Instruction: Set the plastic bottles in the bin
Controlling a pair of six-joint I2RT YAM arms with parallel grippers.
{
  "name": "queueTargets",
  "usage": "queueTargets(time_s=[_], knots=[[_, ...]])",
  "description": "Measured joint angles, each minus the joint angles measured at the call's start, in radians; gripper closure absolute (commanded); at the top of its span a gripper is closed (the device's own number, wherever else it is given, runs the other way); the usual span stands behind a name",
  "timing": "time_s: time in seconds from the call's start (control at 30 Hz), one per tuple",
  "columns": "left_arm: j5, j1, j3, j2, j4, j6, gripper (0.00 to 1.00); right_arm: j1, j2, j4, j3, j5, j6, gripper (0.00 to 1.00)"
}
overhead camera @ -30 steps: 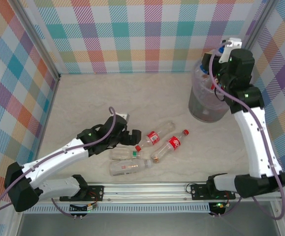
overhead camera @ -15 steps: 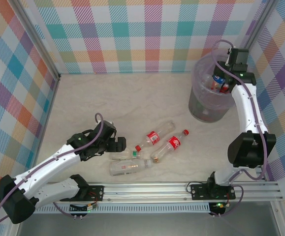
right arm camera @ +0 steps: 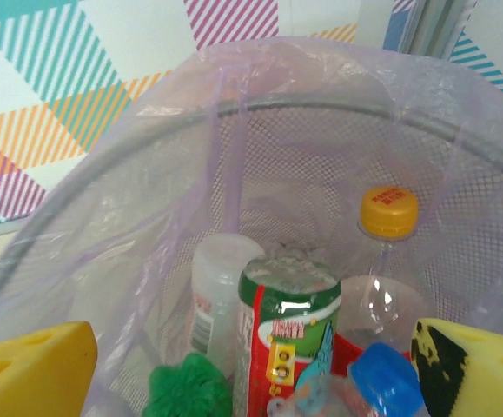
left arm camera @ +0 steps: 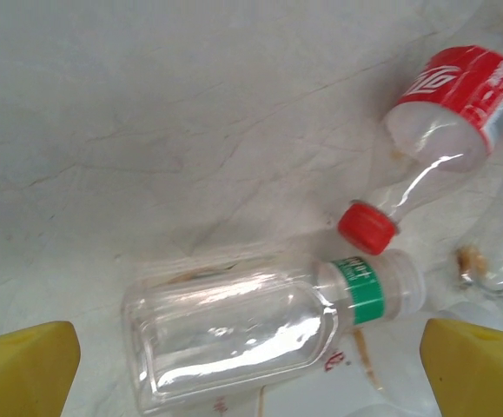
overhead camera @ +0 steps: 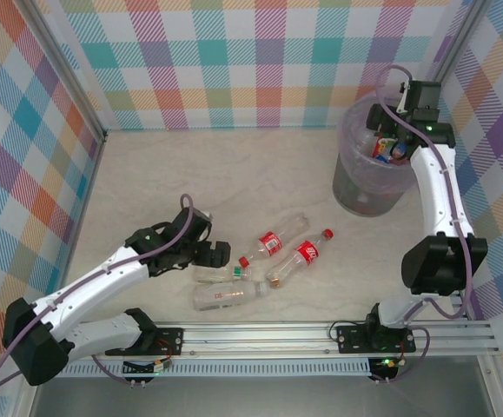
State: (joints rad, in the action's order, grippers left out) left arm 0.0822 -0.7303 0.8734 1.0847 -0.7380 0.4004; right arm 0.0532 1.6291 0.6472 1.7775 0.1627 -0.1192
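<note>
Four plastic bottles lie on the table: two with red labels [overhead camera: 271, 242] [overhead camera: 303, 254], a small clear one [overhead camera: 220, 274] and a larger clear one with a pale label [overhead camera: 229, 295]. My left gripper [overhead camera: 217, 254] [left arm camera: 251, 375] hovers open over the small clear bottle [left arm camera: 234, 328], which has a green neck band and lies between the yellow fingers [left arm camera: 21, 369]. A red cap [left arm camera: 368, 228] touches its neck. My right gripper [overhead camera: 392, 142] [right arm camera: 251, 375] is open above the bin [overhead camera: 366, 178], whose lilac bag [right arm camera: 234, 95] holds several bottles, among them a green-and-red labelled one [right arm camera: 290, 326].
Inside the bin are also a yellow-capped bottle [right arm camera: 388, 213], a white one [right arm camera: 216, 291], a blue cap [right arm camera: 390, 378] and a green bottle [right arm camera: 186, 391]. The checked walls stand close behind the bin. An aluminium rail [overhead camera: 277, 334] runs along the near edge.
The right arm came down from high above the bin and let go of its blue-capped bottle. The left gripper pulled back left, then shifted right over the small clear bottle.
</note>
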Motion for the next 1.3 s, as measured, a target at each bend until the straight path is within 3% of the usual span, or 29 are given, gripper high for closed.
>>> queueTargets(time_s=[0.33,0.5,0.7,0.87,1.3], knots=[[-0.124,-0.016,0.211,0.358,0.116,-0.084,0.06,-0.051,-0.32,0.027,-0.055,-0.198,-0.079,0.07],[-0.144,-0.064,0.309,0.512,0.155,-0.103,0.08,-0.169,-0.517,0.013,-0.264,-0.281,-0.158,0.08],[-0.145,-0.122,0.332,0.587,0.214,-0.103,0.08,-0.298,-0.661,-0.003,-0.51,-0.335,-0.279,0.08],[-0.145,-0.132,0.332,0.607,0.249,-0.102,0.09,-0.32,-0.798,-0.038,-0.694,-0.335,-0.368,0.08],[-0.13,-0.147,0.293,0.68,0.303,-0.09,0.15,-0.321,-0.812,-0.053,-0.804,-0.294,-0.384,0.08]])
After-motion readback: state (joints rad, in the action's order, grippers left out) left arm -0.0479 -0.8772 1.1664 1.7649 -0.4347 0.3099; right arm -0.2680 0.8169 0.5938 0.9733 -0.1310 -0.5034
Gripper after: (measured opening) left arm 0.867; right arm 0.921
